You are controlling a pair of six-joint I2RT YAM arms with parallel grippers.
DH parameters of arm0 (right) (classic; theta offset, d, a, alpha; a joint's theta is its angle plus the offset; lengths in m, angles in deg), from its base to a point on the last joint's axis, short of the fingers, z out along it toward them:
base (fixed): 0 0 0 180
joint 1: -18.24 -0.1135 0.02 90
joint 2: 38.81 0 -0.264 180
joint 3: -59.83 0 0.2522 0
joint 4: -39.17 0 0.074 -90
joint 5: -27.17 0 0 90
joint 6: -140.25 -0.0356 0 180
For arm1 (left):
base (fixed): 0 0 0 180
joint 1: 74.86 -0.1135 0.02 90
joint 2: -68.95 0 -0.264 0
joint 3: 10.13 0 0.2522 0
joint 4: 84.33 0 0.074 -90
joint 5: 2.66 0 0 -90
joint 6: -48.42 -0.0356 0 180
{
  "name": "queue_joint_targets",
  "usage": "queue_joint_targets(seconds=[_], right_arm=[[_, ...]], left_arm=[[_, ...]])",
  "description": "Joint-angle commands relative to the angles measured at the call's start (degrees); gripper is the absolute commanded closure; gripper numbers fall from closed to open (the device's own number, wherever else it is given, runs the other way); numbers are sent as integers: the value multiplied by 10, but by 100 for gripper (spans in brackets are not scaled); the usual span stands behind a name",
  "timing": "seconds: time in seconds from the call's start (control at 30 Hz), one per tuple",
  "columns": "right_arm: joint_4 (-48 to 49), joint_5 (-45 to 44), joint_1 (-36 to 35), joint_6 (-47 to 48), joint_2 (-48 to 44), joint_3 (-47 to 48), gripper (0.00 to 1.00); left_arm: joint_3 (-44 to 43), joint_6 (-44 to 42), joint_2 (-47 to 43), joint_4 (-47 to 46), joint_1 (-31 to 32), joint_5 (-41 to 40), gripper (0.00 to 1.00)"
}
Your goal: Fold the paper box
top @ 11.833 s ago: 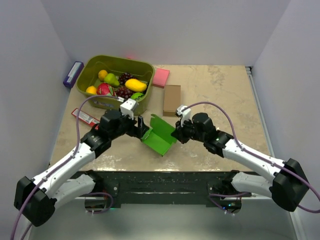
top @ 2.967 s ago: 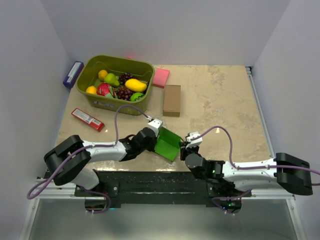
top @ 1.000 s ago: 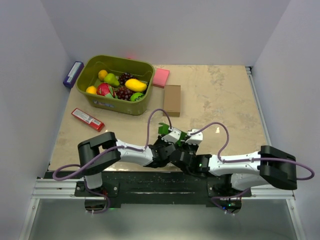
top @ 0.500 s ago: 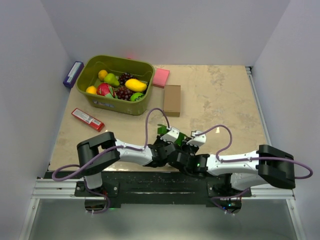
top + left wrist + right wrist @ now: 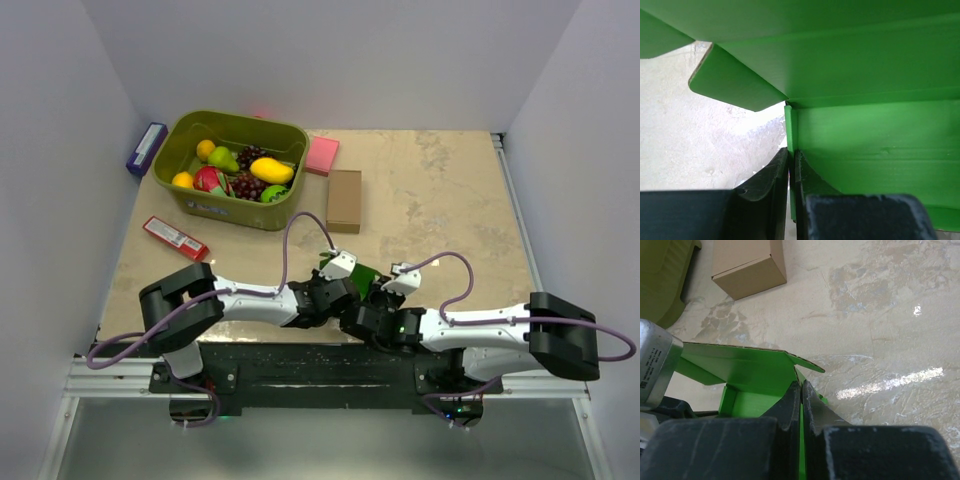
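Handling: paper box [image 5: 865, 75] is thin card; we judge it light, springy, easily creased. Both left gripper [image 5: 791, 152] and right gripper [image 5: 801, 385] pinch its edges; we favour holds beside creases.

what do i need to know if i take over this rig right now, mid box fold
Left gripper: shut on one edge of the paper box.
Right gripper: shut on another edge of it.
Where: the box is pinched between the two arms at the near edge of the table, nearer than the brown cardboard box.
Done: panels are creased and stand at angles.
Left: a rounded flap hangs open, and the box is not closed into a block.
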Motion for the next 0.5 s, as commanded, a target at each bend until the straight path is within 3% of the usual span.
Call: queue_joint_targets(seconds=[0.0,0.47], right_arm=[[-30,22,-3,-38,1,-9,100],[-9,29,-2,-14,-2,-12,100]], left_arm=[[-10,24,-3,34,4,106,95],[-40,22,-3,59,2,93,67]])
